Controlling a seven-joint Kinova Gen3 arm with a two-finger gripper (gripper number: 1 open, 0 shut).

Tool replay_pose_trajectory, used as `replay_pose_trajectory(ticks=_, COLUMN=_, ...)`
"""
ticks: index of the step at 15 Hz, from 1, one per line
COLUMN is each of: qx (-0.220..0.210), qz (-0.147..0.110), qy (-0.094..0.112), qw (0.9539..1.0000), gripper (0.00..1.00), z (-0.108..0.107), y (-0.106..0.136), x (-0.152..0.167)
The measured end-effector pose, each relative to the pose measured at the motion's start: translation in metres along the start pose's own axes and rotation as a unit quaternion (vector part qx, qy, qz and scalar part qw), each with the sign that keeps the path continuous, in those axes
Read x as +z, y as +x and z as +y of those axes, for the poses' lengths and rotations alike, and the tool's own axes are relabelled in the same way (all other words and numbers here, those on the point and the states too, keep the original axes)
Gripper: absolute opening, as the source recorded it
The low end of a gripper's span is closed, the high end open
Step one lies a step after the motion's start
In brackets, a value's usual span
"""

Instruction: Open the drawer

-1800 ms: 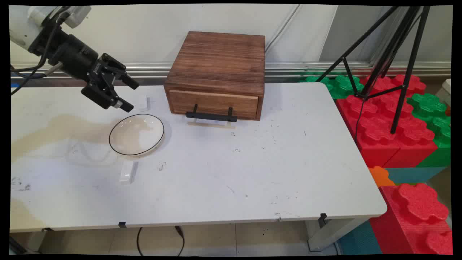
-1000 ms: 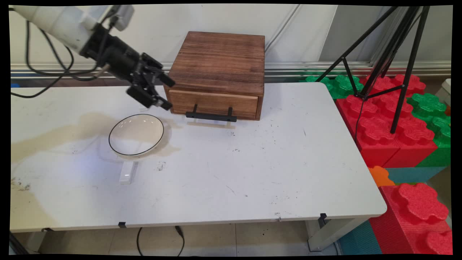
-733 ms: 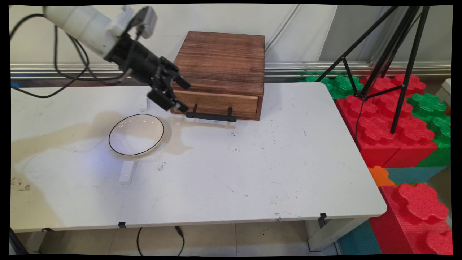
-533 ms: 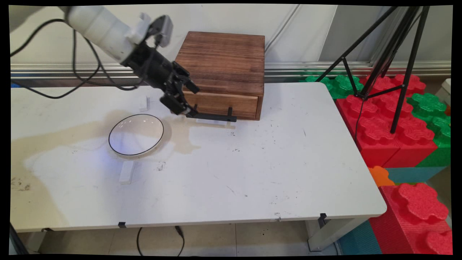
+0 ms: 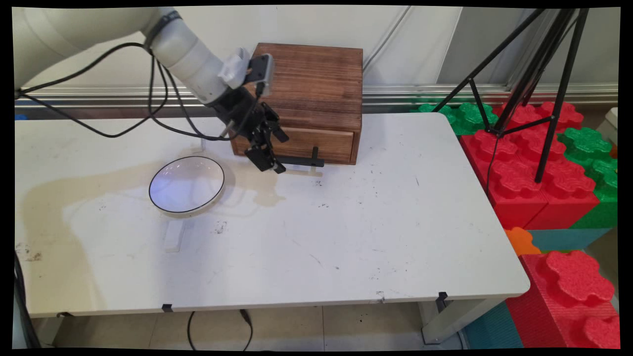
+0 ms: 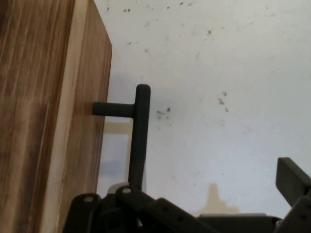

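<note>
Counted on the surface: one wooden drawer box with one black handle, one black-rimmed plate, two small white blocks. One tripod beside it.

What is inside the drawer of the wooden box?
That cannot be seen. The drawer of the wooden box is closed, so its front covers the inside. Only its black handle shows outside, with the open gripper at the handle's left end.
</note>
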State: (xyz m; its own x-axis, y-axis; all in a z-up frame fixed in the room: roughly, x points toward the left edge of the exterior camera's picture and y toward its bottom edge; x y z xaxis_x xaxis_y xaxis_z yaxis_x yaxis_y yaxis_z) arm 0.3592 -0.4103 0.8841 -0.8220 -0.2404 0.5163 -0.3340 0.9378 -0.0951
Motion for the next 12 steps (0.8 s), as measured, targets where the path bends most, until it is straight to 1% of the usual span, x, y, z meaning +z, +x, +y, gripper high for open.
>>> replay_pose_trajectory(ticks=7, qx=0.021, qz=-0.035, qy=-0.003, qw=0.9991, gripper=1.0, z=-0.021, y=0.011, x=0.035)
replay_pose_trajectory(ticks=12, qx=0.044, qz=-0.054, qy=-0.012, qw=0.9975, gripper=1.0, z=-0.028, y=0.011, x=0.051)
